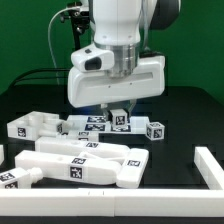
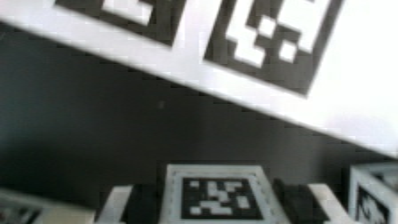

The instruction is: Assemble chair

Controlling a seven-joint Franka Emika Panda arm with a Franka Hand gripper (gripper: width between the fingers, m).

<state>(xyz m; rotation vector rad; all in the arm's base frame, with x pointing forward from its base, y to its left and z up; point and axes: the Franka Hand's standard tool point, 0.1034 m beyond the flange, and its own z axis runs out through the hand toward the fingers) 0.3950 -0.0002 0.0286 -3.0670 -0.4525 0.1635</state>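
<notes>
**Below the Wrist: Chair Parts Loose on the Table**

Under the wrist housing, the gripper hangs low over a flat white tagged piece. Its jaws hold a small tagged block. That block shows blurred, close under the wrist camera.

The chair parts lie flat and unjoined on the black table. The flat tagged piece runs from the exterior view's left to its right. Nearer that camera lie long bars, tags up, their long axes also left to right.

A white rail borders the table at the exterior view's right, well apart from the gripper. A white tagged surface crosses the wrist view; I cannot identify it.
</notes>
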